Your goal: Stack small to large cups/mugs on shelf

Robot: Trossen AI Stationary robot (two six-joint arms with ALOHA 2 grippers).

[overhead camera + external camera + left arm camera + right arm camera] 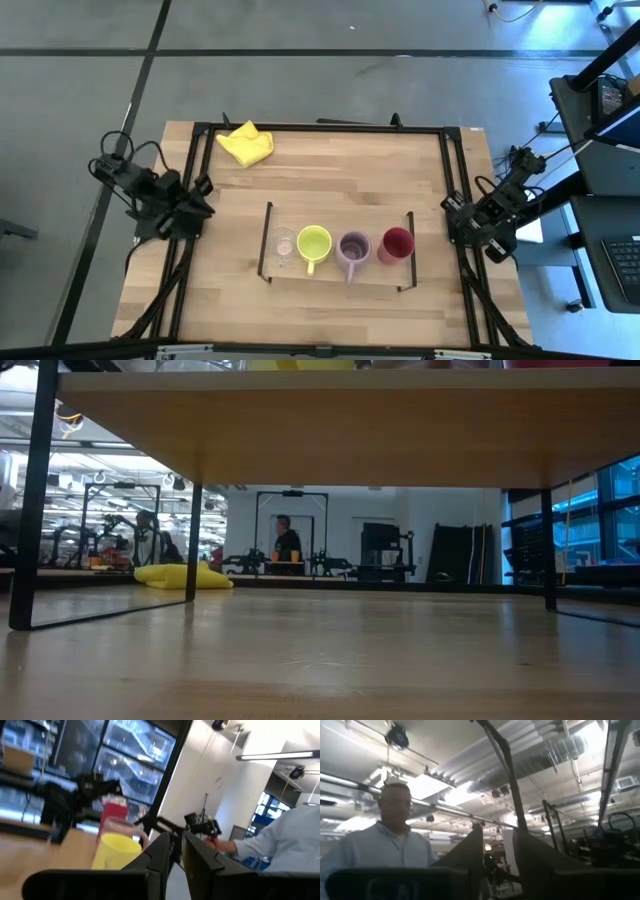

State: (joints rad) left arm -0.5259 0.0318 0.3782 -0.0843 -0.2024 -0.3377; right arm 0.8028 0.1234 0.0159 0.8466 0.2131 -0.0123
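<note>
The shelf (340, 272), a low wood board with black end frames, stands in the middle of the table. On it, upright on their bases in a row from left to right, are a clear glass (283, 243), a yellow-green mug (314, 243), a purple mug (353, 247) and a red cup (396, 244). My left gripper (197, 205) is drawn back at the table's left edge, its fingers a narrow gap apart with nothing between them (177, 852). At the right edge my right gripper (462, 215) is open and empty (497, 855), tilted up toward the ceiling.
A yellow cloth (246, 143) lies near the table's far left corner. A person in a light-blue shirt (385, 850) stands at the table's near side. Bare tabletop (330, 180) lies between the shelf and the far edge, and a strip runs along the near edge.
</note>
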